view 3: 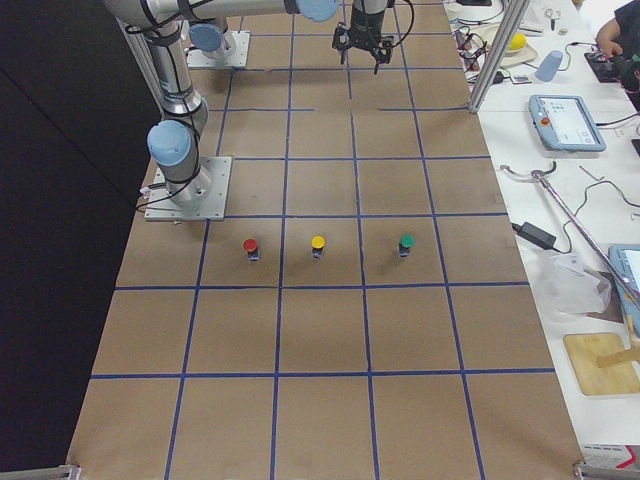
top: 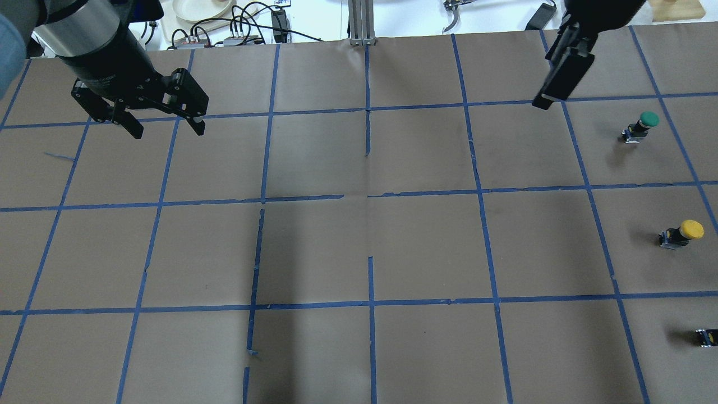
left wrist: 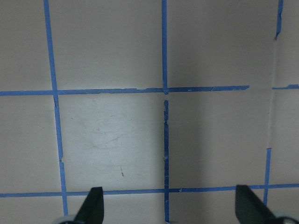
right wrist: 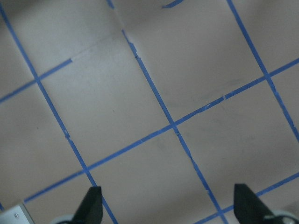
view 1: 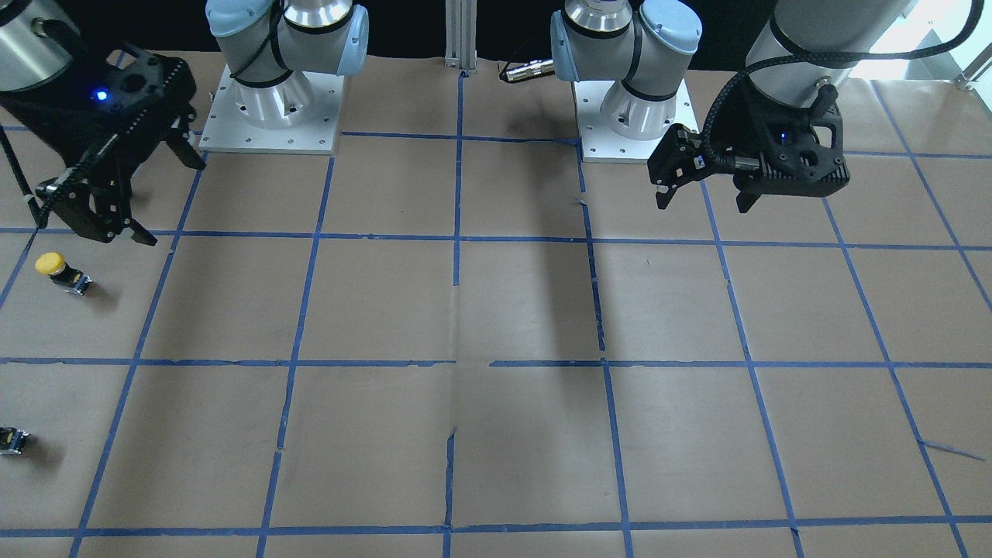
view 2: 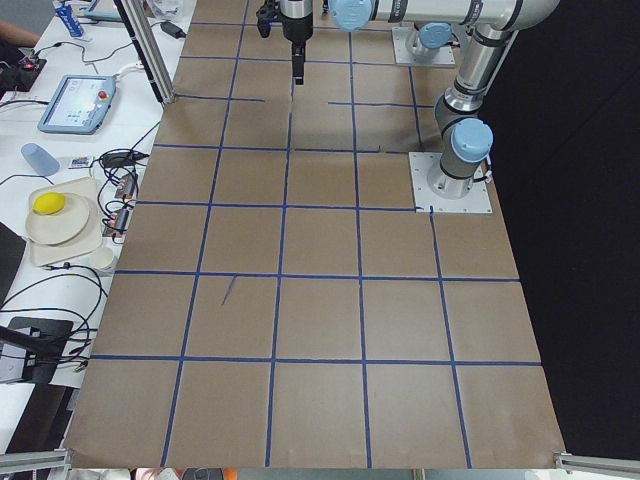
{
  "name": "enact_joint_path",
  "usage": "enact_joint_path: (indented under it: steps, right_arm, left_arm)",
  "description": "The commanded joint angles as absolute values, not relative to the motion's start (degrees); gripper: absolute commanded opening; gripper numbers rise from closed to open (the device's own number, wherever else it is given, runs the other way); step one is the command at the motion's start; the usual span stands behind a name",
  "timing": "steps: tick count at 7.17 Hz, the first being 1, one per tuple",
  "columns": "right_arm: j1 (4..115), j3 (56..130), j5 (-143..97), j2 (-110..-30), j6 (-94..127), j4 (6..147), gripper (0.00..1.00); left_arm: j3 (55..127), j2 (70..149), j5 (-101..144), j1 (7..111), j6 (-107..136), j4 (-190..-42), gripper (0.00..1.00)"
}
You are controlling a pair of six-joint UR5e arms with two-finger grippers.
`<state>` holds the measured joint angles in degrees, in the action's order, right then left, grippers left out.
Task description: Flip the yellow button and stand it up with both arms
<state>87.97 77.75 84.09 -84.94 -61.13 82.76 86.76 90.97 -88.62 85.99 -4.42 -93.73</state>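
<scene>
The yellow button [top: 681,232] stands well in from the table's right edge, yellow cap up on its black body. It also shows in the front view [view 1: 62,273] and the right side view [view 3: 318,245]. My right gripper [top: 566,73] is open and empty. It hangs above the table, well apart from the button, toward the far side in the overhead view. It also shows in the front view [view 1: 174,200], and its wrist view [right wrist: 168,207] holds paper and a corner of a metal plate. My left gripper [top: 162,120] is open and empty over the table's far left [view 1: 705,200]. Its wrist view [left wrist: 170,207] shows bare paper.
A green-capped button [top: 642,124] and a red-capped button [view 3: 250,247] stand in line with the yellow one, one grid square either side. Brown paper with a blue tape grid [top: 370,202] covers the table. Both arm bases [view 1: 271,116] stand at the robot's edge.
</scene>
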Motion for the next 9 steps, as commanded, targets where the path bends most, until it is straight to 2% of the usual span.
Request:
enact_joint_path:
  steps: [1, 4, 9]
  right_arm:
    - [93.33, 78.04, 85.08, -85.51, -32.11, 83.76, 1.0]
    - [93.43, 79.97, 85.17, -88.68, -1.83, 84.11, 1.0]
    - [93.52, 84.19, 89.82, -92.11, 3.95, 84.72, 0.99]
  left_arm:
    - [86.57, 90.97, -88.59, 85.96, -4.48, -93.69, 1.0]
    - [86.48, 90.97, -88.59, 85.96, -4.48, -93.69, 1.0]
    - [87.1, 90.7, -88.59, 86.04, -4.48, -93.08, 1.0]
